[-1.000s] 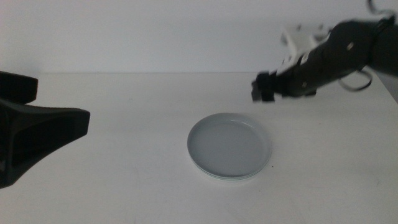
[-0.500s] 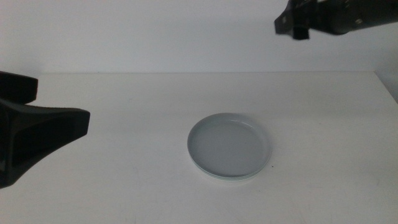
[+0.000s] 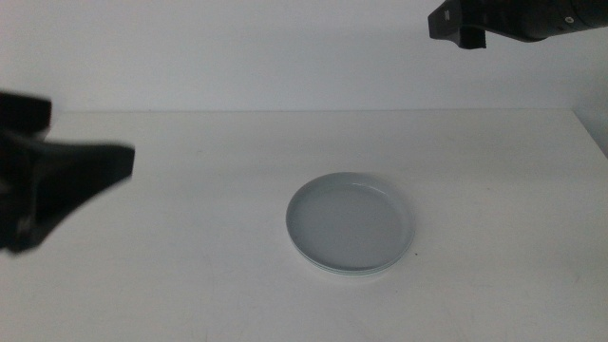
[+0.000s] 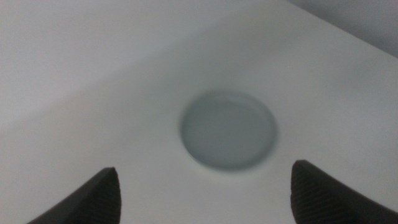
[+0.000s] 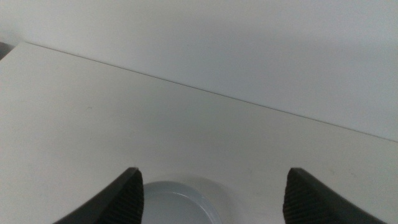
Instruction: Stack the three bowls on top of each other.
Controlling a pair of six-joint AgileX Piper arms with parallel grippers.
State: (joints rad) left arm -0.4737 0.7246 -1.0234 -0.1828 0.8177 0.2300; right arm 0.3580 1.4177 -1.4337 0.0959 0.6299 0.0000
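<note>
Bowls (image 3: 351, 224) sit nested in one stack at mid-table, grey on top, so the job looks done, which would explain the right gripper (image 3: 459, 23) hanging high and empty, jaws apart, while the left gripper (image 3: 57, 185) waits wide open.

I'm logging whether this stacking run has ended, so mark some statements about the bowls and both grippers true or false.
1. The round, matte, light grey bowl stack sits on the white table. True.
2. The right gripper grips the stack's rim. False: it is raised well above the table, jaws open, holding nothing.
3. The left gripper has open, empty jaws. True.
4. A separate bowl lies beside the stack. False: only the one pile shows.
5. The left gripper touches the stack. False: it is apart, at the table's left side.
</note>
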